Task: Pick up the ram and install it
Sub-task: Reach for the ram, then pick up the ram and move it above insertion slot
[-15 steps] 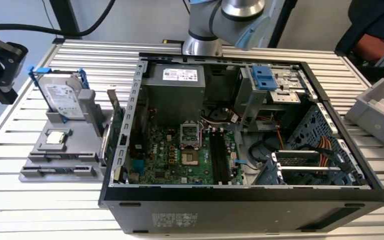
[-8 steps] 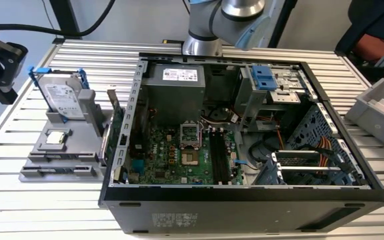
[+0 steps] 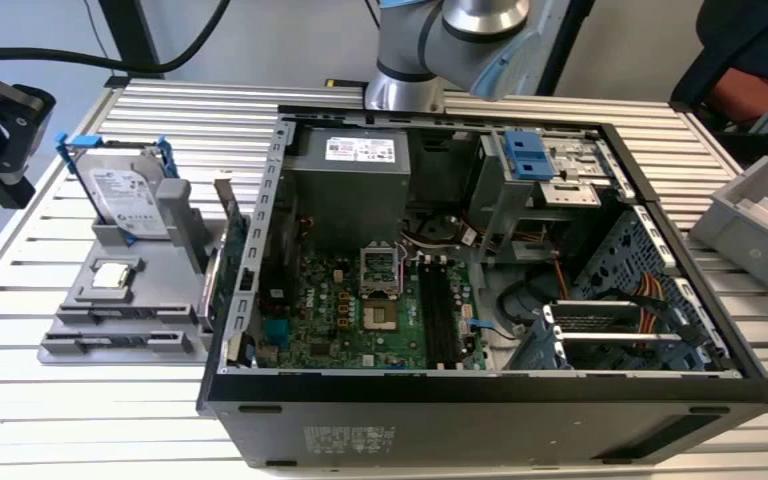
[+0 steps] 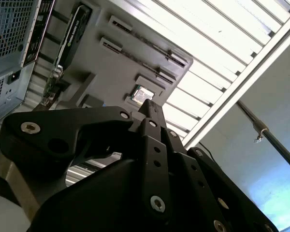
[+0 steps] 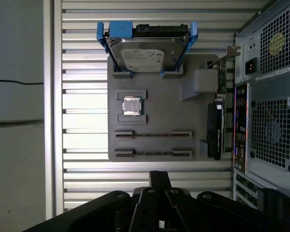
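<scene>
A slatted metal worktop (image 3: 197, 110) carries one open computer case (image 3: 491, 385), its board exposed, with the base of one robot arm (image 3: 451, 40) rising behind it. On the exterior view's left of the case lies one grey tray (image 3: 77, 345), and one grey bin (image 3: 758, 215) stands at the far right of that view. The first wrist view looks down on the tray, which holds five parts. One graphics card (image 5: 215, 130) stands on edge on the side nearest the case. One hard drive (image 5: 145, 53) sits upright between two blue clips. One ram stick (image 5: 153, 134) and a second ram stick (image 5: 153, 153) lie parallel, close together, each held in its own pair of grey holders. One square chip (image 5: 131, 105) rests between the drive and the sticks. The gripper (image 5: 160, 175) hangs high over the tray, near the sticks, its two fingers (image 4: 146, 126) pressed together on nothing.
</scene>
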Controlling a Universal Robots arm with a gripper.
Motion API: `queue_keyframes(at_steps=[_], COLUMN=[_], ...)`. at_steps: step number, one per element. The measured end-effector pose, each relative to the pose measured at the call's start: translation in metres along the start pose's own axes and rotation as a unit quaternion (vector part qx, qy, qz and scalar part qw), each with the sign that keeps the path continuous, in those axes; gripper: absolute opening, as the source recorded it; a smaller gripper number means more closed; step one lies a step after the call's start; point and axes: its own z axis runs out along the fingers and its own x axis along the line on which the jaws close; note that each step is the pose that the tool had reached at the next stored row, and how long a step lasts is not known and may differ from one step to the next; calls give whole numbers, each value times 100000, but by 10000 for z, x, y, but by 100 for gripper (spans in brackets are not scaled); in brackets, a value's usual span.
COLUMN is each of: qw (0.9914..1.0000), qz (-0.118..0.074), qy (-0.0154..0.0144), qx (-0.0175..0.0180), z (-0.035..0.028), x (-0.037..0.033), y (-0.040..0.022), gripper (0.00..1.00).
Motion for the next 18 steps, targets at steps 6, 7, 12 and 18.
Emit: queue_keyframes(at_steps=[6,7,12,18], qw=[100000,100000,100000,100000], qz=[4,4,-5,-4], qy=[-36,-48,-140,-168], qx=[-9,-4,-13,14], z=[1,0,0,0], x=[0,0,0,1], y=[1,1,0,0], gripper=[0,0,0,0])
